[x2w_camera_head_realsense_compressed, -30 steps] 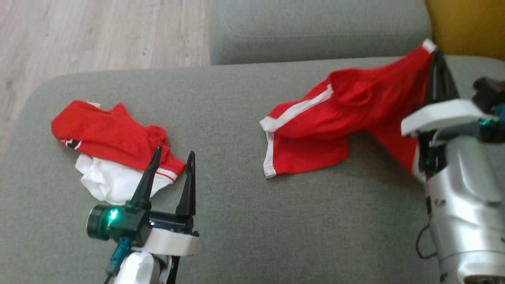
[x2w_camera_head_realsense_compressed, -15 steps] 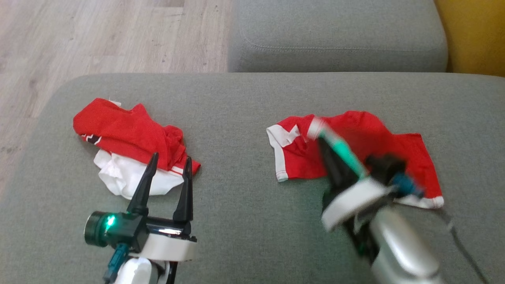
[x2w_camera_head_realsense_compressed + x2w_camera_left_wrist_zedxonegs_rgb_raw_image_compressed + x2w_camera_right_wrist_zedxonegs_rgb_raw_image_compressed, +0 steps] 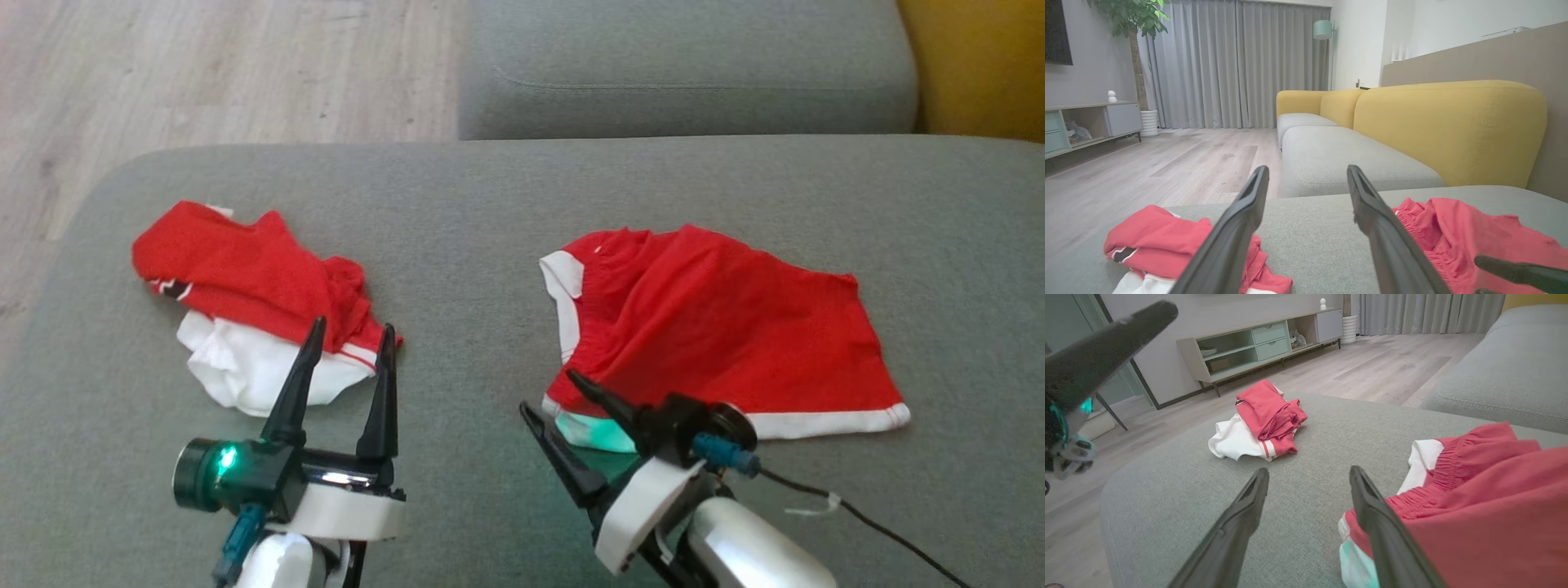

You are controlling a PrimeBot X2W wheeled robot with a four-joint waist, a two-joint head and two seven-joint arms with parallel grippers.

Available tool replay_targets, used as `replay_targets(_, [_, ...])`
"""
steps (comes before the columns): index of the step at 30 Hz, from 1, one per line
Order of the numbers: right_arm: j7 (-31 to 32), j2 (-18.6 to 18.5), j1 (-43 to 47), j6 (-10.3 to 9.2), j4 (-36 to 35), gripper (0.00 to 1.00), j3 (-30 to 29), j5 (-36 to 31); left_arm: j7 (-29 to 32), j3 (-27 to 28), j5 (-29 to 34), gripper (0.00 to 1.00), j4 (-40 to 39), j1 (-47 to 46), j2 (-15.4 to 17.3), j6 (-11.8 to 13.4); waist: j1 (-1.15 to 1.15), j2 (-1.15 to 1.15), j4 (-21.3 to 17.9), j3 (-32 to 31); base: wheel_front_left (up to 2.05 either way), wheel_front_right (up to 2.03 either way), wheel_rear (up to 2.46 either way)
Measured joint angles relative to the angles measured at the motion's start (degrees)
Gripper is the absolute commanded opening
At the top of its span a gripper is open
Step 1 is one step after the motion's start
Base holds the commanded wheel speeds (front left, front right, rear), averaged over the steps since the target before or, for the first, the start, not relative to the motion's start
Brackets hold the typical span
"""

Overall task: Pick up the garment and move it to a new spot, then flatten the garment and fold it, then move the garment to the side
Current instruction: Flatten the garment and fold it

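Grippers at the near edge: the right gripper (image 3: 545,390) is spread wide and holds nothing, its fingers set at the near left corner of the red shorts (image 3: 718,327); the left gripper (image 3: 353,325) is likewise open and empty, just short of a crumpled red-and-white garment (image 3: 245,302). The shorts are laid on the grey seat cushion (image 3: 490,204), right of centre, just beyond the right gripper; in the right wrist view one finger (image 3: 1372,514) is seen beside the white-trimmed hem, though contact cannot be confirmed. Relocation is judged complete, the shorts being set down and released; a raised fold shows across the middle, so flattening, folding and moving aside are left to be done. Beyond are seen a second cushion (image 3: 686,65) and wooden floor (image 3: 204,65).
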Motion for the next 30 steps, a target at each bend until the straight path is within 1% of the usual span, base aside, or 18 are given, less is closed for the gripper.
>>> replay_targets(3, [-0.77,-0.02,-1.05,0.00,-0.65,1.00,-0.26,1.78,0.00,-0.01,-0.01,1.00,0.00,-0.01,-0.01,0.04,0.00,0.00,-1.05,0.03,0.00,0.00,0.00])
replay_targets(6, [-2.02,0.00,-1.63,0.00,-2.13,1.00,-3.31,2.72,0.00,-0.05,-0.09,1.00,-0.01,-0.01,-0.02,0.05,0.00,0.00,-2.20,-0.02,0.00,0.00,0.00])
replay_targets(9, [-3.00,0.02,-1.56,0.00,-3.25,1.00,-10.59,1.16,0.00,0.04,-0.29,1.00,-0.07,0.00,-0.03,0.08,0.00,0.00,-3.57,-0.13,0.00,0.00,0.00])
replay_targets(12, [-3.52,0.02,-0.69,0.00,-4.87,1.00,-20.09,-3.20,0.00,0.16,-0.85,1.00,-0.13,0.01,-0.04,0.05,0.00,0.00,-5.14,-0.18,0.00,0.00,0.00])
replay_targets(14, [-3.59,0.01,1.12,0.00,-6.46,1.00,-26.17,-6.82,0.00,0.19,-1.07,1.00,-0.13,0.01,-0.05,0.01,0.00,0.00,-6.21,-0.18,0.00,0.00,0.00])
replay_targets(16, [-3.65,0.03,3.69,0.00,-7.92,1.00,-31.39,-8.87,0.00,0.26,-1.65,1.00,-0.13,0.02,-0.07,-0.02,0.00,0.00,-7.26,-0.12,0.00,0.00,0.00])
replay_targets(19, [-3.65,0.08,7.24,0.00,-9.81,1.00,-38.11,-11.83,0.00,0.37,-1.83,1.00,-0.13,0.05,-0.10,-0.04,0.00,0.00,-8.81,0.08,0.00,0.00,0.00])
replay_targets(21, [-3.65,0.08,8.83,0.00,-10.39,1.00,-41.07,-12.87,0.00,0.31,-1.86,1.00,-0.08,0.08,-0.16,-0.12,0.00,0.00,-9.75,0.23,0.00,0.00,0.00])
replay_targets(22, [-3.65,0.24,10.04,0.00,-10.42,1.00,-43.13,-13.29,0.00,0.00,-2.25,1.00,0.36,0.08,-0.20,-0.60,0.00,0.00,-10.46,0.40,0.00,0.00,0.00])
replay_targets(26, [-3.55,0.48,11.84,0.00,-9.39,1.00,-43.80,-13.23,0.00,-0.60,-2.45,1.00,1.19,0.04,-0.27,-0.62,0.00,0.00,-11.37,0.79,0.00,0.00,0.00])
replay_targets(30, [-3.56,0.79,11.73,0.00,-9.33,1.00,-44.04,-11.48,0.00,-1.26,-2.76,1.00,2.05,0.03,-0.30,-1.05,0.00,0.00,-11.93,1.19,0.00,0.00,0.00])
